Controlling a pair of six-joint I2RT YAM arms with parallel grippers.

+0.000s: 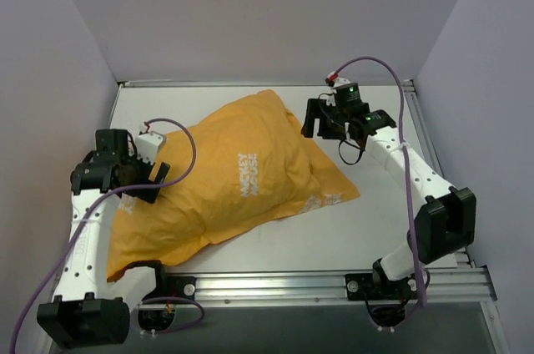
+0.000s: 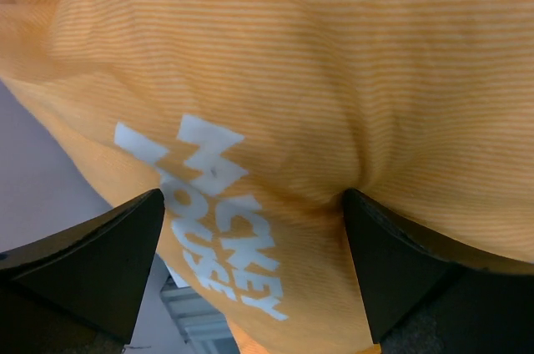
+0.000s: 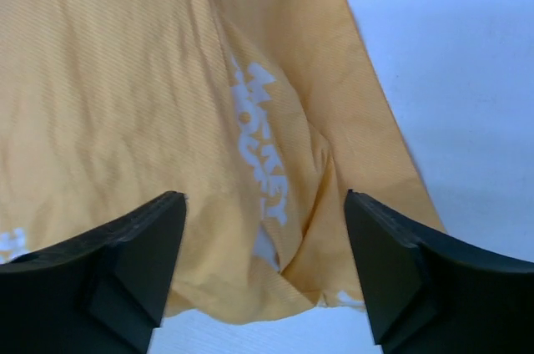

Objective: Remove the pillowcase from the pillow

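Note:
The orange pillowcase (image 1: pixel 242 179) lies diagonally across the table, plump and full, with white "Mickey Mouse" lettering on top. The pillow is hidden inside it. My left gripper (image 1: pixel 157 177) is open at the pillowcase's left side. In the left wrist view the orange fabric (image 2: pixel 334 78) fills the gap between the spread fingers of the left gripper (image 2: pixel 254 270). My right gripper (image 1: pixel 321 127) is open just above the pillowcase's far right corner. In the right wrist view a flat, creased edge of the pillowcase (image 3: pixel 125 78) lies below the right gripper (image 3: pixel 265 270).
The white table (image 1: pixel 392 204) shows to the right of the pillowcase and in the right wrist view (image 3: pixel 467 78). Grey walls stand on three sides. An aluminium rail (image 1: pixel 275 285) runs along the near edge. Purple cables loop over both arms.

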